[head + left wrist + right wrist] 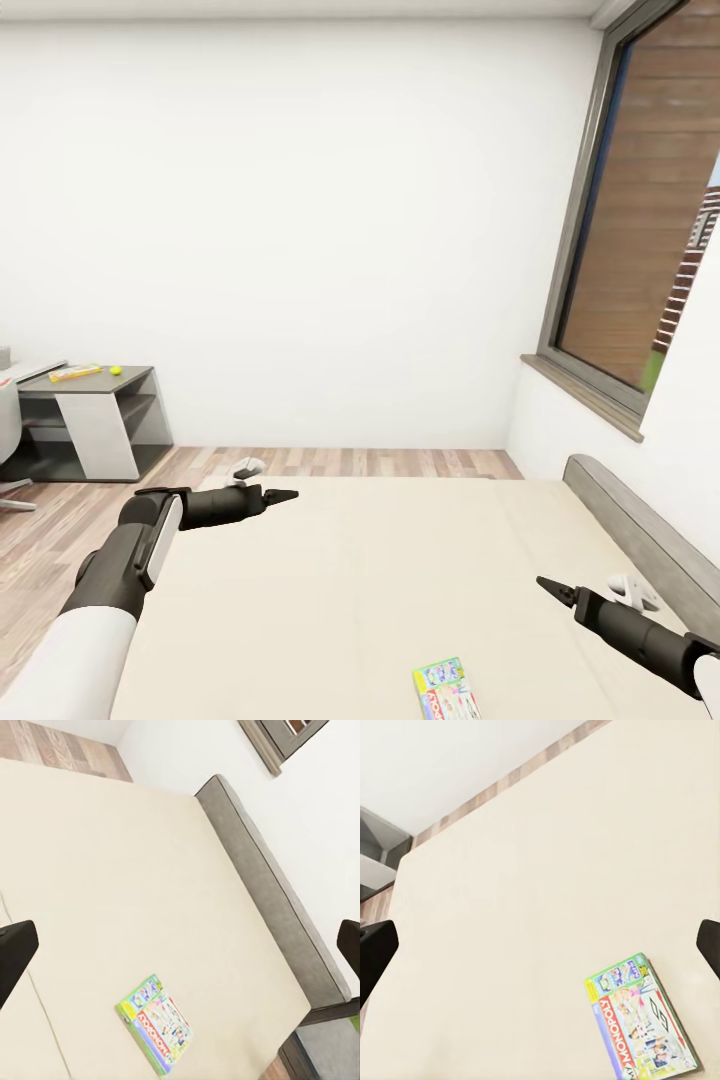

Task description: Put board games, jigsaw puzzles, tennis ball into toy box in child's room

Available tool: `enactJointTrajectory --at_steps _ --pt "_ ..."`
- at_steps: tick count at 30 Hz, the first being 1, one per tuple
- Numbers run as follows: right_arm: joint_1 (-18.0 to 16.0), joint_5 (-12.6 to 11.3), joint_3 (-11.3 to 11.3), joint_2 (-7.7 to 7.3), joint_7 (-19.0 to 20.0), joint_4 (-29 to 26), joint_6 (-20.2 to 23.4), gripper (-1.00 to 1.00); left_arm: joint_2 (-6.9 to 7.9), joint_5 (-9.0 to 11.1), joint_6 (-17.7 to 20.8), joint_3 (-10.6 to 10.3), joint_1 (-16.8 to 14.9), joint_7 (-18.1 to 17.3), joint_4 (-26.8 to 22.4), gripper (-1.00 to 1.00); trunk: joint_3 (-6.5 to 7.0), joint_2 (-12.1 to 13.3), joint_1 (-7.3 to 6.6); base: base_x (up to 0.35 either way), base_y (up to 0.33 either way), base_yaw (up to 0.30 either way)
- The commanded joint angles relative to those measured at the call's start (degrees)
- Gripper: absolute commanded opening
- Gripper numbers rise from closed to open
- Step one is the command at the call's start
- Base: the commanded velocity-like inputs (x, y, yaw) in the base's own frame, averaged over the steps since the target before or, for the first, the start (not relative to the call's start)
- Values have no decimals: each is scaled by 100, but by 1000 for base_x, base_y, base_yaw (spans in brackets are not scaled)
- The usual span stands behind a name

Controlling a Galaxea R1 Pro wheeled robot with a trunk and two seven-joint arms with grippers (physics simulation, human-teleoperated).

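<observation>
One board game (445, 690), a flat green-edged Monopoly box, lies on the cream bed (380, 560) near its front edge. It also appears in the left wrist view as the board game (156, 1024) and in the right wrist view as the board game (641, 1018). My left gripper (285, 495) hovers open over the bed's far left part, well away from the game. My right gripper (555, 590) hangs open above the bed, right of the game and a little beyond it. A tennis ball (116, 370) sits far off at the left beside a flat yellow item (75, 373) too small to identify. The toy box is out of view.
A low dark-grey-topped side unit (100, 420) stands against the far wall at left, with a table edge (30, 368) and a chair (8, 440) beside it. The grey headboard (640, 520) and a tall window (650, 200) line the right side. Wood floor (350, 462) runs beyond the bed.
</observation>
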Motion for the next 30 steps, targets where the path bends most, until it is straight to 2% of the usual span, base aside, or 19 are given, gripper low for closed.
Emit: enactJointTrajectory --at_steps 1,10,15,17,18,24,30 --pt "-3 12 -9 1 28 0 31 100 -1 11 44 7 -2 -13 1 100 -3 -4 2 0 10 0" --pt "-13 5 13 12 -8 4 16 100 -1 15 45 7 -2 -13 1 100 -3 -4 2 0 3 0" --pt "-160 2 290 70 -324 98 13 100 -1 15 45 8 -2 -13 1 100 -3 -4 2 0 0 0" --pt "-347 -1 453 96 -578 192 23 100 -1 12 45 8 -2 -13 1 100 -3 -4 2 0 0 0" --pt "-586 -2 630 117 -892 349 32 100 -1 12 45 8 -2 -13 1 100 -3 -4 2 0 0 0" --pt "-1386 -9 1280 205 -1937 1144 41 100 -1 8 45 8 -2 -13 1 100 -3 -4 2 0 0 0" --pt "-2173 10 1784 359 -2665 2054 28 100 22 0 45 20 -2 -8 1 100 -3 -4 2 0 0 0"
